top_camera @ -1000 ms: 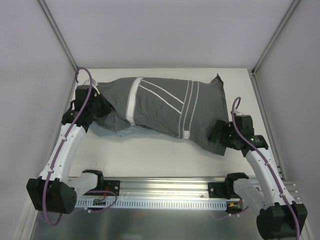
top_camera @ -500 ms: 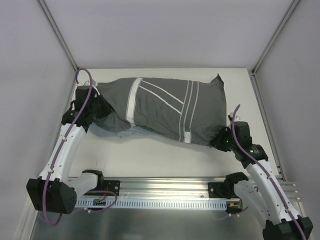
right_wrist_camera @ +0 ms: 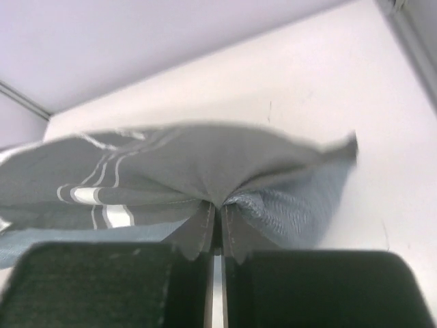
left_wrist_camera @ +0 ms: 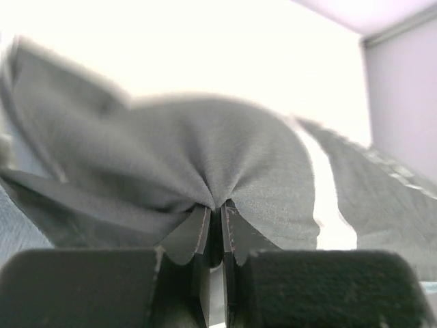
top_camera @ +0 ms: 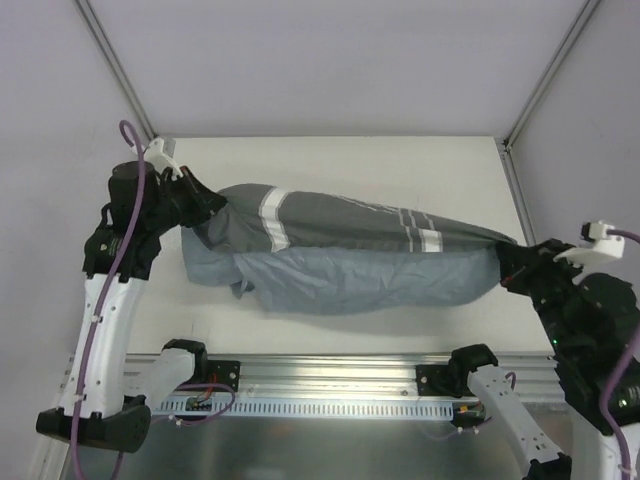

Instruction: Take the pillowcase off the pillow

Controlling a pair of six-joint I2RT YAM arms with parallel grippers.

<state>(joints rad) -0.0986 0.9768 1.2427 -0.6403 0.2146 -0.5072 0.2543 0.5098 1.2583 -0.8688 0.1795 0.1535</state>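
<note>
Since a second ago: the right tool, then spread beside the right end of the pillowcase, is now clamped on that end. Both arms have risen. The cover, formerly lying flat and wide, is drawn into a long taut band between the two tools.

Top view: the left tool grips the left end and the right tool grips the right end. The dark striped face shows along the top, and the lighter blue-grey side sags below it toward me. It hangs over the middle of the table; I cannot tell whether the low belly rests on it. No white pillow is visible. I judge from the thin, limp hang that none sits inside.

Left wrist view: the left tool is closed, with grey cloth puckered into a tight fan at the tips. The frame is slightly blurred.

Right wrist view: the right tool is closed on a pinch of cloth. Dark face and paler weave are both gathered in the bite, and white stripes run off to the left.

Handling, my judgement: the fabric is thin and limp and creeps under tension, and no bulk shows inside. A corner pinch holds only a little cloth and could slip. Better to hold the closed end's seam. I cannot locate the opening from here.
</note>
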